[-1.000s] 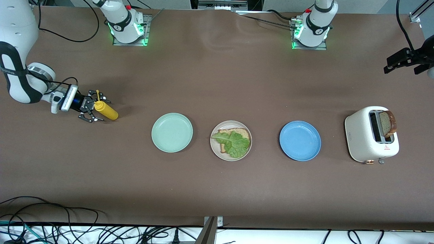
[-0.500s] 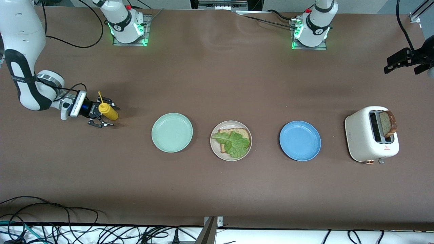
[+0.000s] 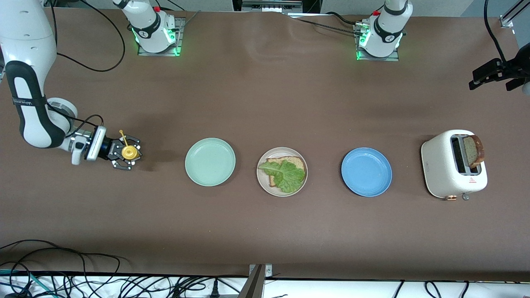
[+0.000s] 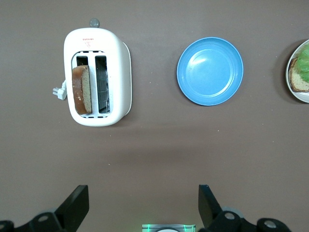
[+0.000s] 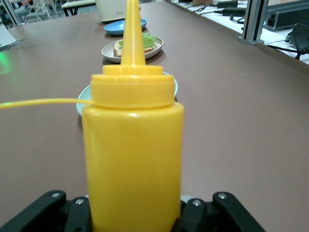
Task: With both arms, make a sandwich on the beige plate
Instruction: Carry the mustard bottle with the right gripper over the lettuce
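Three plates, one toaster, one bottle in right hand.

We find the front view set high, looking down across the whole table toward both bases. The left wrist view looks straight down from well above, taking in the toaster, blue plate and the beige plate at its edge. The right wrist view sits low and close against a yellow bottle, facing along the plates; all three views share the beige plate.
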